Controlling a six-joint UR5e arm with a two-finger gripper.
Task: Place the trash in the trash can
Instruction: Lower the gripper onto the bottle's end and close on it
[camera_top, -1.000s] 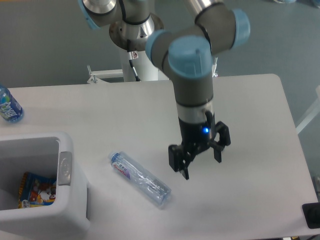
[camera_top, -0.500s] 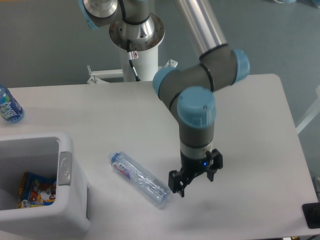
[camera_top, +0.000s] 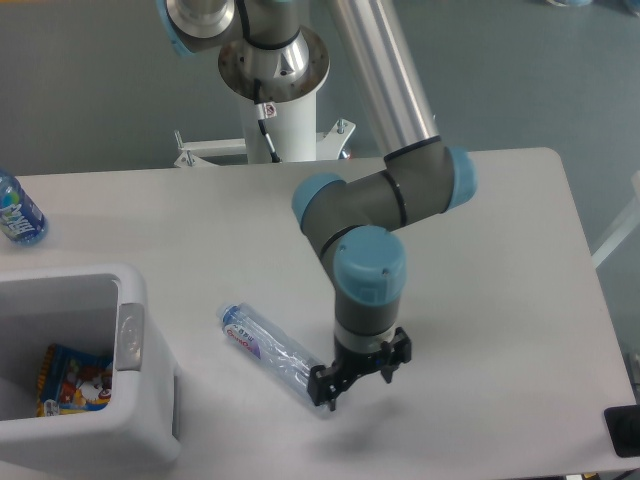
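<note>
Snack packet (camera_top: 72, 377) lies in the bin (camera_top: 130, 440); the gripper (camera_top: 357, 377), spread wide and empty, hovers at the bottle (camera_top: 273, 350) near the table's (camera_top: 500, 250) front edge, and must straddle it.

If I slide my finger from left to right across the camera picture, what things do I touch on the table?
Upright blue bottle → snack packet inside the white trash can → crushed clear bottle lying on the table → gripper, at the bottle's far end.
</note>
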